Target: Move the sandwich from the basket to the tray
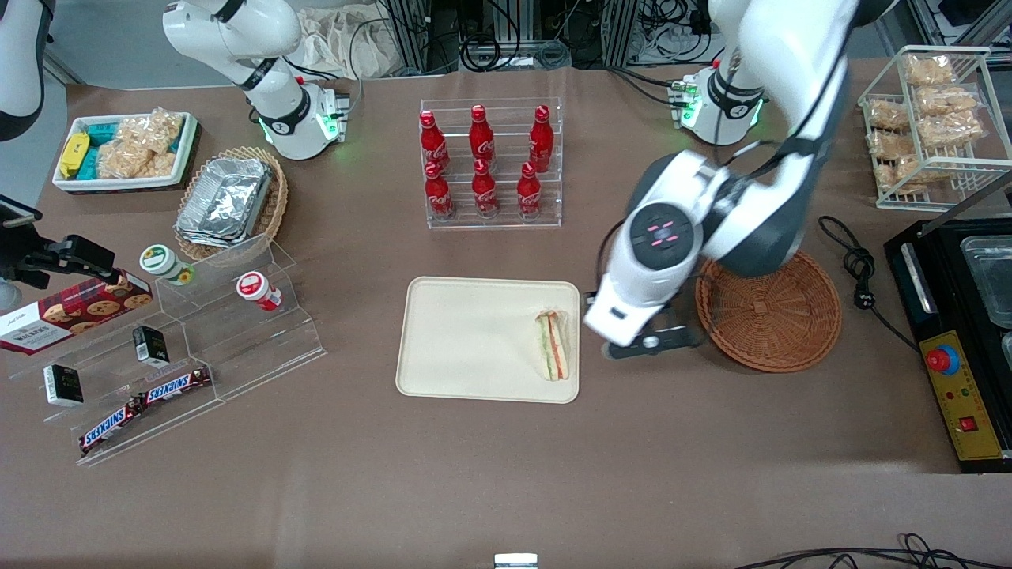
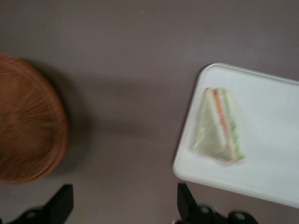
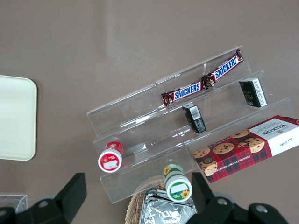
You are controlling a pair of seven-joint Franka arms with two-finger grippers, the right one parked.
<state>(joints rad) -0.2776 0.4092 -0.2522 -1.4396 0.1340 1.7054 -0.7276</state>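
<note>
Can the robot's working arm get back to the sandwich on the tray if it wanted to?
Probably yes: the sandwich lies on the tray, and the open gripper hangs over bare table beside it.

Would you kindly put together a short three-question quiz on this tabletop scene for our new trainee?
1. True or false: the sandwich lies on the tray.
2. What does the basket hold? A) the sandwich B) nothing visible C) bottles
3. Fill in: the gripper hangs over bare table between tray and basket, its fingers ____.

Key: 1 true; 2 B; 3 open.
</note>
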